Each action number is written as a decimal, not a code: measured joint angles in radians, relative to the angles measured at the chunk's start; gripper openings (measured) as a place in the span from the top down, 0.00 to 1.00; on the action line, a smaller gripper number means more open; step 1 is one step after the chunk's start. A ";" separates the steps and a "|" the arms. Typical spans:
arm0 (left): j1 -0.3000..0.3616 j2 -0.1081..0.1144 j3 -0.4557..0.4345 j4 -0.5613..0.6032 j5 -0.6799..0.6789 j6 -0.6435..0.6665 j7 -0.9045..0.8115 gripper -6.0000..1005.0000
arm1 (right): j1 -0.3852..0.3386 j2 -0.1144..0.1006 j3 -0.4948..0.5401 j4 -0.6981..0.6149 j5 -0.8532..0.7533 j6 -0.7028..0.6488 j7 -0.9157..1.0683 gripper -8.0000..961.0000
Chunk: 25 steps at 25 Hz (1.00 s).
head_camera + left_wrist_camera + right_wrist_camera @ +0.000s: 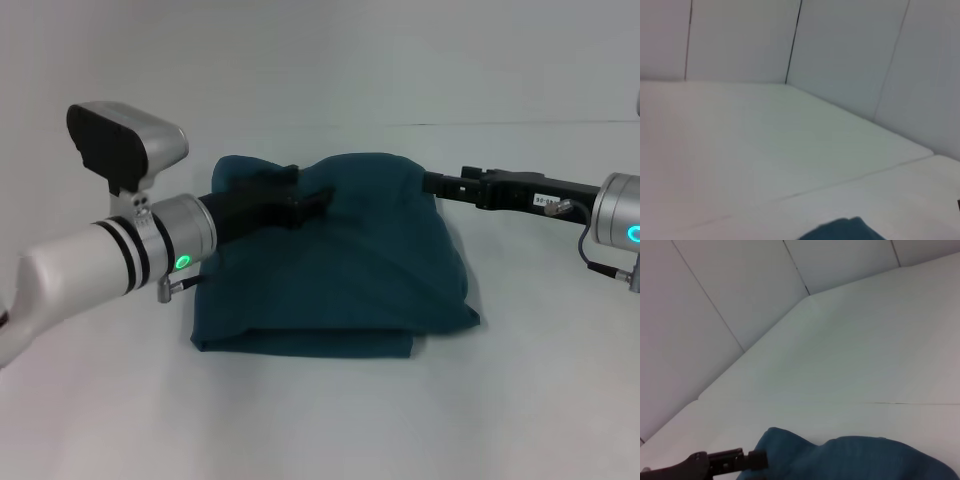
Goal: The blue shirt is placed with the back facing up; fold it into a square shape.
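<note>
The blue shirt (340, 280) lies in the middle of the white table as a folded, rumpled block, with its far edge raised into a hump. My left gripper (318, 198) reaches in from the left over that hump and is part open over the fabric. The right wrist view shows a gripper (747, 458) at the shirt's (850, 460) edge. From the right, my right gripper (432, 184) meets the lifted far corner and is open by the cloth there. A small tip of the shirt (842, 231) shows in the left wrist view.
The white table (540, 380) stretches around the shirt on all sides. White panelled walls (730, 300) stand behind it. Nothing else lies on the table.
</note>
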<state>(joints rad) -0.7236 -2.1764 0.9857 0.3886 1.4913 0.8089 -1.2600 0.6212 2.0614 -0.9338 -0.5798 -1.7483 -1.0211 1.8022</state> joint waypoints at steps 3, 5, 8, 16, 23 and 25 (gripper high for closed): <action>-0.021 0.000 0.000 -0.059 -0.102 -0.015 0.115 0.40 | -0.001 0.006 0.002 0.000 0.001 0.011 -0.006 0.10; -0.031 0.000 0.001 -0.106 -0.183 -0.032 0.193 0.40 | -0.001 0.008 0.002 0.000 0.001 0.017 -0.007 0.10; -0.037 0.000 0.004 -0.159 -0.262 -0.040 0.294 0.40 | -0.001 0.009 0.003 0.000 0.001 0.018 -0.011 0.10; -0.046 0.000 0.011 -0.229 -0.278 -0.041 0.390 0.40 | 0.000 0.010 0.003 0.002 0.002 0.014 -0.020 0.10; -0.047 0.000 0.065 -0.247 -0.278 -0.060 0.399 0.40 | 0.008 0.013 -0.001 0.004 0.003 0.014 -0.020 0.10; -0.048 0.000 0.081 -0.248 -0.278 -0.063 0.398 0.40 | 0.009 0.013 -0.003 0.005 0.002 0.014 -0.019 0.10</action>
<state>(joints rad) -0.7712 -2.1767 1.0664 0.1410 1.2136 0.7461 -0.8624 0.6301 2.0739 -0.9365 -0.5752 -1.7461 -1.0076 1.7836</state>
